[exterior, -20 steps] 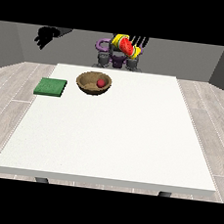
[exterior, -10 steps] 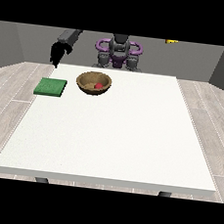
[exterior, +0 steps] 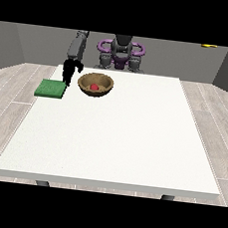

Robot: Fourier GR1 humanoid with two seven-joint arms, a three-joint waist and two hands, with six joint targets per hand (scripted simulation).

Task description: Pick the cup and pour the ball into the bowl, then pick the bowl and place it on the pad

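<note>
Toward the table's (exterior: 113, 136) far left corner, a brown bowl (exterior: 95, 84) sits with a red ball (exterior: 94, 86) inside it, and a green pad (exterior: 51, 88) lies flat just beside it, apart from it. The hand at the view's left (exterior: 68, 72) hangs fingers-down between pad and bowl, at the pad's far right corner; cannot tell whether its fingers are open or curled. Only a sliver of the yellow cup shows at the view's top right; no other hand visible.

no readable text, labels, or signs

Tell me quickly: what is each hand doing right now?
Hand at the view's left: holding nothing; fingers cannot be told.
Hand at the view's right: not in view.
</note>
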